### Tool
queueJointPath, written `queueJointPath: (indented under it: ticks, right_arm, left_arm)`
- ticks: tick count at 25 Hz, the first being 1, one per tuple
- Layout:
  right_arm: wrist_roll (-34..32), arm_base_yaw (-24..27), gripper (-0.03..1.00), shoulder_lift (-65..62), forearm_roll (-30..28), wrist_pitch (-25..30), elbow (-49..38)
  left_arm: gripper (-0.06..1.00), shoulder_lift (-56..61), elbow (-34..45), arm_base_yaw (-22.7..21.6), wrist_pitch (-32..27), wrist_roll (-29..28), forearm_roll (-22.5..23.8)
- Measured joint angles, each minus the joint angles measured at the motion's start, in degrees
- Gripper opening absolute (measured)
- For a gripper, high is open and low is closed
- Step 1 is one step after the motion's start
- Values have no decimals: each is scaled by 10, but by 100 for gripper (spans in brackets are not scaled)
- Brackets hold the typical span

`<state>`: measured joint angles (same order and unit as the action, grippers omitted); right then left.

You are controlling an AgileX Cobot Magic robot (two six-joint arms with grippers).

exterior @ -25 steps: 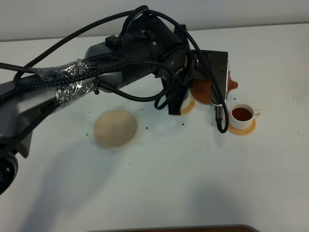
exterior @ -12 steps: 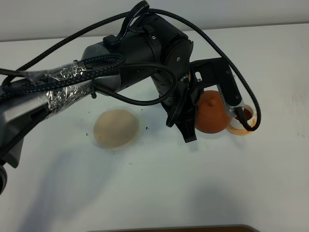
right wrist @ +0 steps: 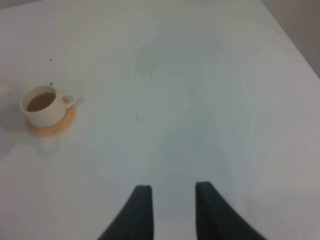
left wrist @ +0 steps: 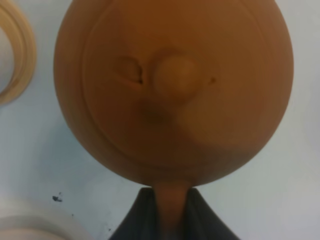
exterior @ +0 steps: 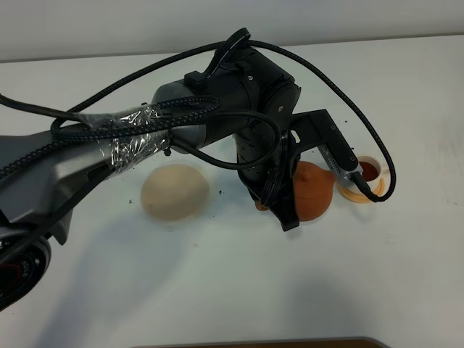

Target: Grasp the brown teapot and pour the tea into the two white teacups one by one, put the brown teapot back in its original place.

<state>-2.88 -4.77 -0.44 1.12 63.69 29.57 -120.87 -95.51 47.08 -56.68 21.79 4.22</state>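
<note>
The brown teapot [exterior: 315,191] hangs from my left gripper [exterior: 287,214], level, in front of the cups. In the left wrist view the teapot [left wrist: 172,90] shows from above with its lid knob, and my left gripper [left wrist: 170,205] is shut on its handle. One white teacup [exterior: 367,169], holding tea, stands on an orange coaster [exterior: 357,193] just right of the teapot. The right wrist view shows that teacup [right wrist: 42,106] too, far from my right gripper [right wrist: 173,189], which holds nothing. The arm hides the other teacup. The pale tan disc [exterior: 174,192] lies bare to the left.
The thick left arm [exterior: 217,101] and its cables [exterior: 341,80] span the table's middle and cover the ground behind the teapot. A coaster rim [left wrist: 17,50] shows beside the teapot. Small dark specks [exterior: 217,193] dot the white table [exterior: 232,290].
The left arm has carried the teapot from behind the filled cup toward the table's front and a little left, levelling it. The right gripper has not moved.
</note>
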Motion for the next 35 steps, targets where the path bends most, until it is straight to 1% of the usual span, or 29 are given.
queueJointPath:
  ticks: [3,8,11,14,19,23,26,29,32,35]
  right_arm:
    - [0,0,24,0,0,0,0]
    - [0,0,24,0,0,0,0]
    - [0,0,24,0,0,0,0]
    - [0,0,24,0,0,0,0]
    - [0,0,24,0,0,0,0]
    - [0,0,24,0,0,0,0]
    - [0,0,24,0,0,0,0]
    - [0,0,24,0,0,0,0]
    - [0,0,24,0,0,0,0]
    - [0,0,24,0,0,0,0]
  left_arm:
    - [14,1,0,0,0,0,23]
    - [14,29,0,-2,-26,1,106]
    - [14,61,0,-15,-29,12,133]
    - [14,80,0,-41,-29,47,142]
    - [14,81,0,-94,-22,149,149]
    - [14,76,0,-131,30,223,155]
    - [14,59,0,-149,79,257,174]
    - [14,28,0,-152,129,275,216]
    - [14,-1,0,-152,181,278,266]
    - [14,-18,0,-153,226,279,291]
